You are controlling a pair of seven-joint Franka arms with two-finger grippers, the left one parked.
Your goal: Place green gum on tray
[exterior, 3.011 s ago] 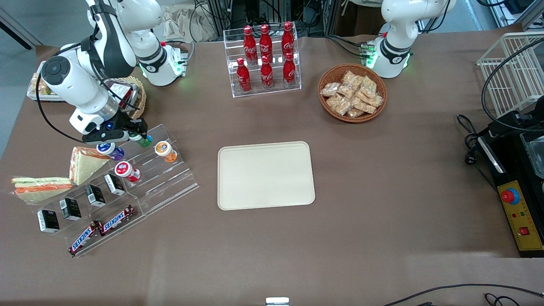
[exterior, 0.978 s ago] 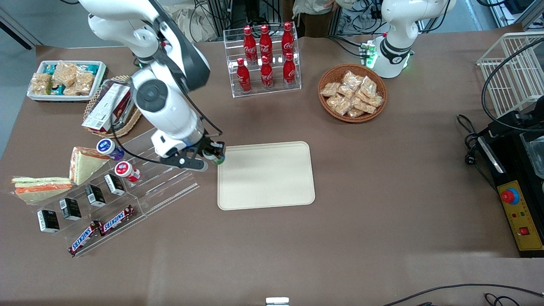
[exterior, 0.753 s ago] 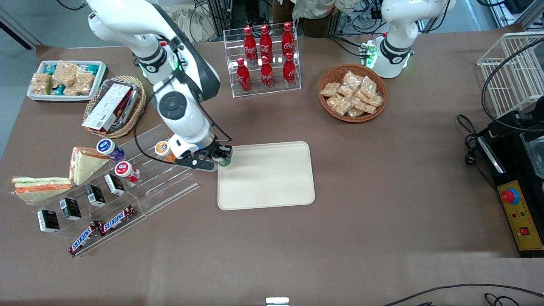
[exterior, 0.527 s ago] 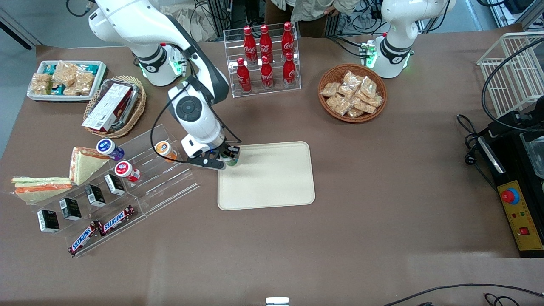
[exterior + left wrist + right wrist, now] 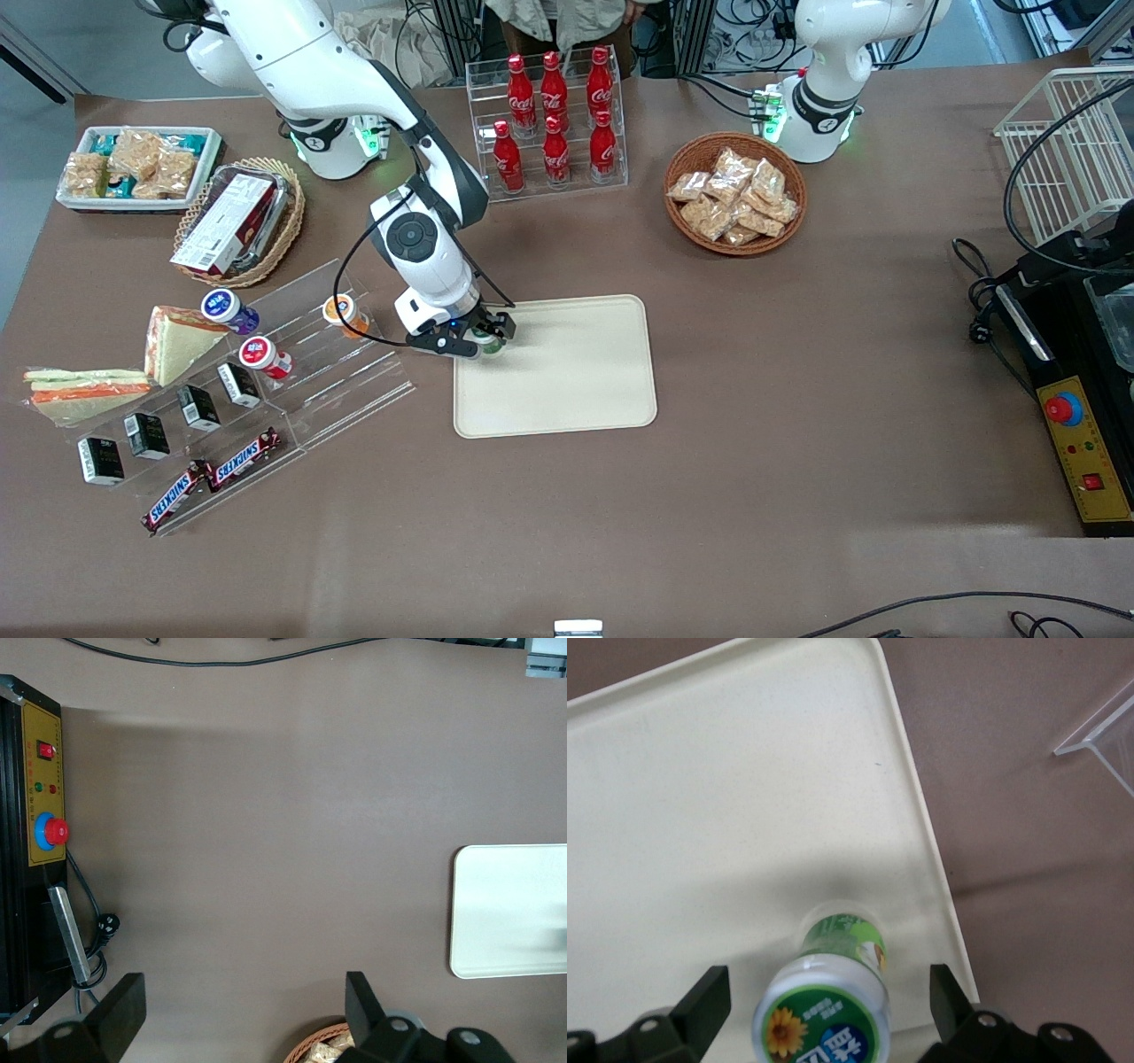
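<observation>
The green gum [image 5: 833,992], a green bottle with a white lid and a green label, stands upright on the cream tray [image 5: 700,797] close to its rim at the working arm's end. My right gripper [image 5: 826,1003] is around it, open, with both fingers standing clear of the bottle's sides. In the front view the gripper [image 5: 485,338] is low over the tray [image 5: 576,372], near the corner farther from the camera, and the gum [image 5: 488,342] shows between the fingers. The tray's edge also shows in the left wrist view [image 5: 505,904].
A clear stepped rack [image 5: 354,372] beside the tray holds an orange bottle [image 5: 341,312], a purple bottle [image 5: 223,307], a red bottle [image 5: 260,354] and snack bars. Its corner shows in the right wrist view [image 5: 1107,726]. A cola rack [image 5: 549,124] and a snack basket [image 5: 735,195] stand farther from the camera.
My gripper carried the green gum from the clear rack sideways to the tray, crossing its rim, and is now lower over the tray.
</observation>
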